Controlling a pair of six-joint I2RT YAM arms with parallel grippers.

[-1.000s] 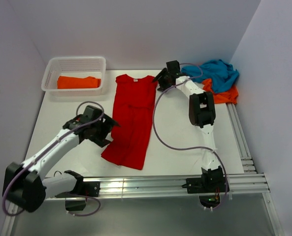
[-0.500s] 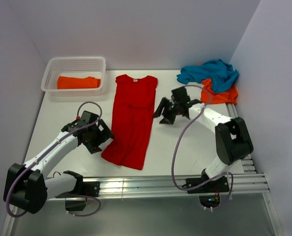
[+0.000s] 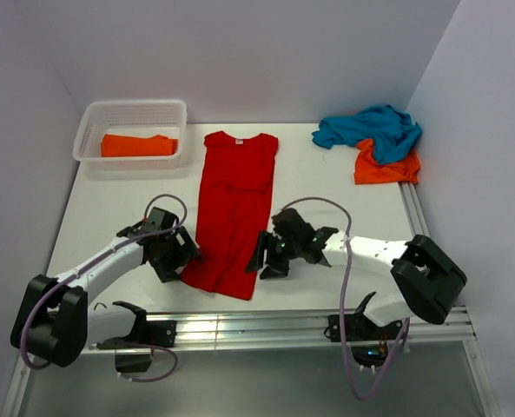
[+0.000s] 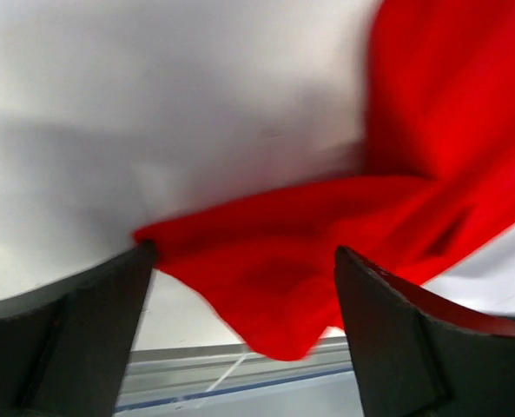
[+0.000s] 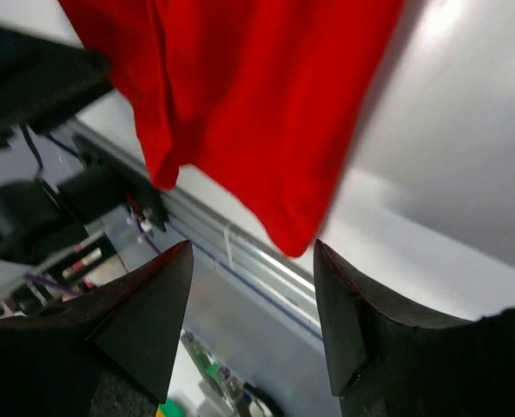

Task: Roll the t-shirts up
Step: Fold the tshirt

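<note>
The left gripper (image 4: pixel 240 291) is being held with its jaws wide apart. The near-left hem corner of the red t-shirt (image 3: pixel 236 204) is being framed between them. Cloth is lying in the gap, but no pinch on it is being shown. The right gripper (image 5: pixel 248 261) is being carried with its jaws parted too, somewhat less widely, and nothing is being held in it. In its wrist view the near-right hem corner is being shown just beyond the fingertips, apart from both.

Outward from the grippers, the red t-shirt is being presented as a long narrow strip, flat on the table (image 3: pixel 109 213). Its long axis is running from the near edge toward the far wall, with the hem nearest the arm bases and the collar farthest. Each gripper is thus being set at its own end of the hem. The left is judged the closer to a grasp.

The coming move is judged to be turning on this. The hem is lying across the line between the grippers, so a roll would be driven away from the bases, along the strip, toward the collar.

An orange t-shirt (image 3: pixel 135 145) is being kept in the white lattice basket (image 3: pixel 88 130) at far left. The teal blue t-shirt (image 3: pixel 374 124) and a second orange t-shirt (image 3: pixel 387 167) are being left heaped at far right, well apart from both grippers.
</note>
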